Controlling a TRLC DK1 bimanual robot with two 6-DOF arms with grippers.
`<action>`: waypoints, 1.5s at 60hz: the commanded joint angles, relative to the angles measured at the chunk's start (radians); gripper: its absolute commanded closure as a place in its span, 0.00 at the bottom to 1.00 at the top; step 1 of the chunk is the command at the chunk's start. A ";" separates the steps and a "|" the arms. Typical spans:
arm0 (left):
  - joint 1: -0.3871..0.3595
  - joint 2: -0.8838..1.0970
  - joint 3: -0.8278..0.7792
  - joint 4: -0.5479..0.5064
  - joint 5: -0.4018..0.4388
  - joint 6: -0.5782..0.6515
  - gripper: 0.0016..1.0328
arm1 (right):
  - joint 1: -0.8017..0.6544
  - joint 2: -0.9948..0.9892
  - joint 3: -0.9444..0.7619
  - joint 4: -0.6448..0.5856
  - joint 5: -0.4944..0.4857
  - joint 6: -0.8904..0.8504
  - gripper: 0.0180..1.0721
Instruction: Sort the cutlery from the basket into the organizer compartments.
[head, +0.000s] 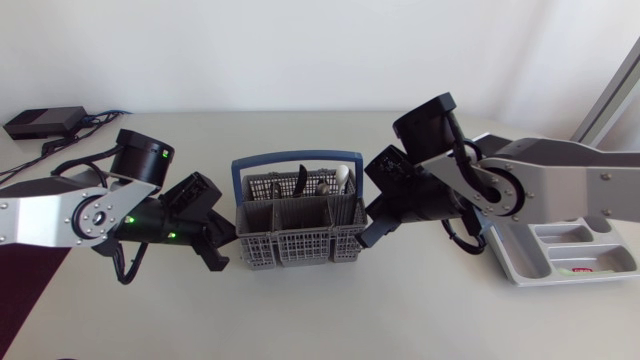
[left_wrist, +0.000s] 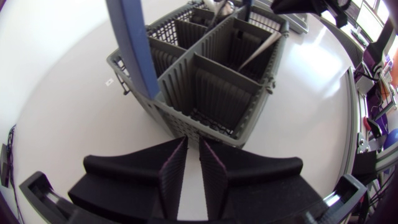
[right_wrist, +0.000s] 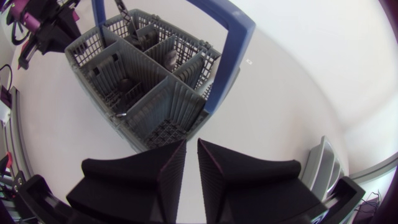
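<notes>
The left arm (head: 50, 220) and right arm (head: 570, 180) have silver-grey links, black round joints, looped black cables (head: 462, 238) and ribbed black jaws; green lights (head: 128, 220) glow centre-left.

White matte table (head: 300, 320), soft even light, faint shadows

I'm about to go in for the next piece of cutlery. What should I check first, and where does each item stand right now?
1. Left gripper empty: ok.
2. Right gripper empty: ok.
3. Fingers opened for a grasp: not ok, both pairs are nearly closed.
4. Basket upright between the grippers: ok.
5. Cutlery reachable: ok, it stands in the basket's far row in the head view, but the blue handle arches above.
6. Organizer compartments free: cannot tell, the right arm covers part.
</notes>
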 joint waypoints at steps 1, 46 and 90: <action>-0.053 -0.052 -0.043 -0.007 0.041 -0.024 0.83 | -0.004 0.065 0.019 0.024 -0.042 -0.013 0.81; 0.019 -0.341 -0.120 -0.137 0.112 0.037 0.81 | -0.013 -0.081 0.122 -0.160 -0.018 -0.041 0.66; -0.157 -0.177 0.090 -0.147 0.118 -0.014 0.75 | 0.024 -0.184 0.009 -0.186 -0.025 -0.027 0.64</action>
